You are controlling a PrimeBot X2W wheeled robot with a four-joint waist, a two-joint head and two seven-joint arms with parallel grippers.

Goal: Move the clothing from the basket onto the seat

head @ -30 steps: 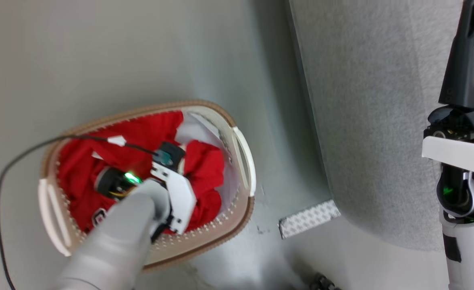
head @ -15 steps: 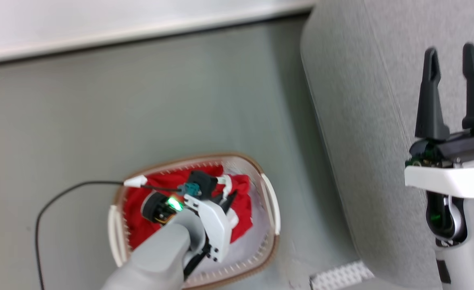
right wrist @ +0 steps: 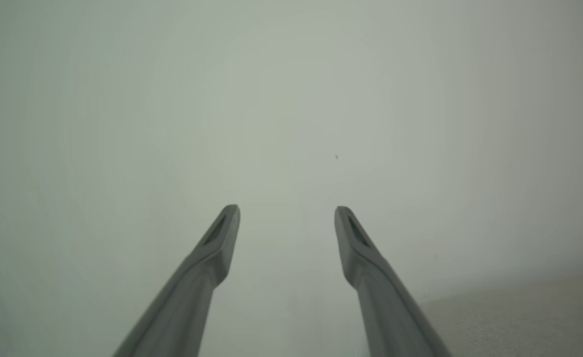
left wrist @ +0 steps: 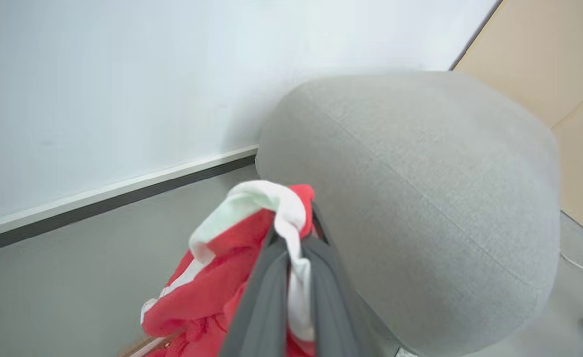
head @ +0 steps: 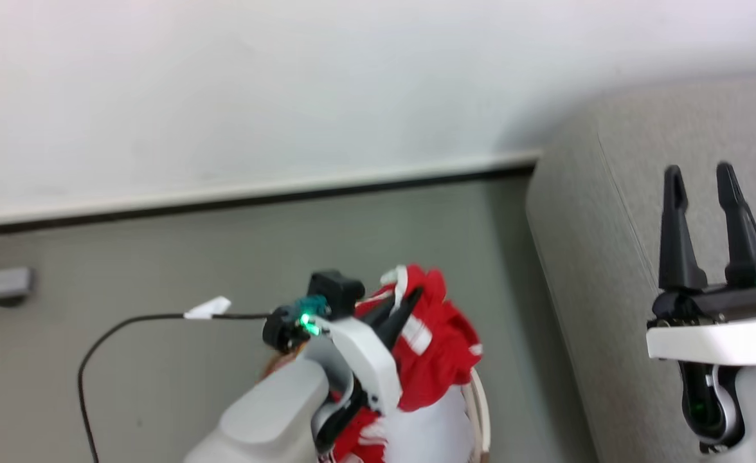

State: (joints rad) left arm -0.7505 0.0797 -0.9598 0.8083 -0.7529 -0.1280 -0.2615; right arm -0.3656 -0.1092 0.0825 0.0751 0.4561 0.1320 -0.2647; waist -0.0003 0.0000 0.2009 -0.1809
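My left gripper is shut on a bunched red garment with white trim, the clothing, and holds it up in the air above the basket, whose cream rim peeks out at the bottom. In the left wrist view the clothing hangs from the closed fingers, with its white trim folded over the tips. The grey seat rises to the right; in the left wrist view the seat sits just beyond the fabric. My right gripper stands open and empty over the seat, as the right wrist view also shows.
A white cloth lies in the basket under the lifted garment. A black cable with a white tag loops over the grey floor at the left. A white wall with a dark baseboard runs behind.
The head camera has tilted up, so the basket slid to the bottom edge. My left gripper rose out of the basket with the red garment. The right gripper stays open.
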